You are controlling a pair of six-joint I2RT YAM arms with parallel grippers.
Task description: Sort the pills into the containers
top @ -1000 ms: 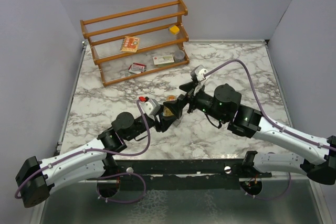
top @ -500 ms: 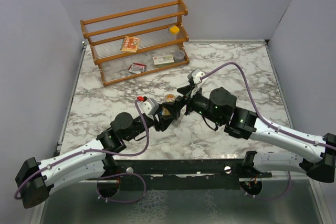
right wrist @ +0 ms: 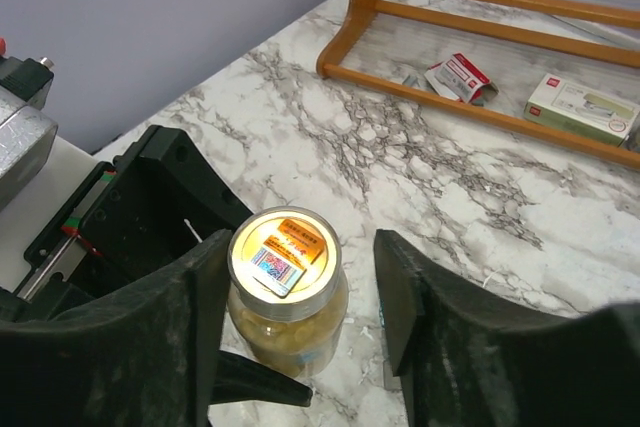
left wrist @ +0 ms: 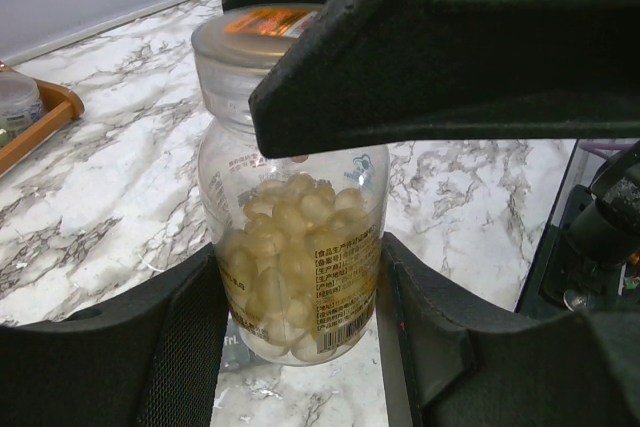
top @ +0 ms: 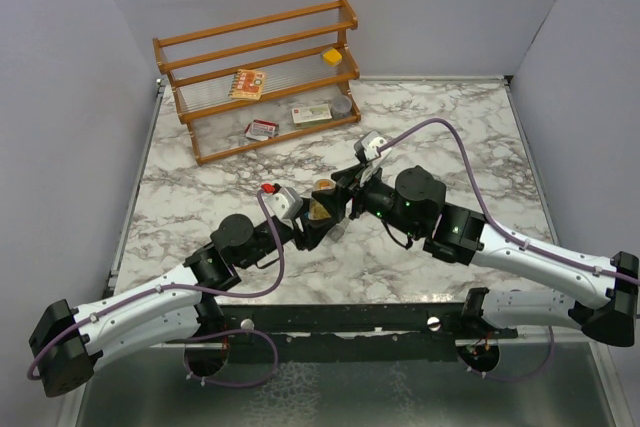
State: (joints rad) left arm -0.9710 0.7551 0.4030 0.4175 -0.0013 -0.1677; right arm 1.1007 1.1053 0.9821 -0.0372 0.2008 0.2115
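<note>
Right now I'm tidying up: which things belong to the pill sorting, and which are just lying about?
In the job: clear plastic bottle of pale yellow pills; left gripper holding it; right gripper open around its lid.
Lying about: wooden rack; flat printed packets.

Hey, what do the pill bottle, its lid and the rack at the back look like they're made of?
The bottle: clear glossy plastic most likely, though glass is possible, since the pale capsules show through the wall. Its lid: translucent plastic, with an orange printed label on top. The rack: varnished wood, with warm brown rails that have a slight sheen.
</note>
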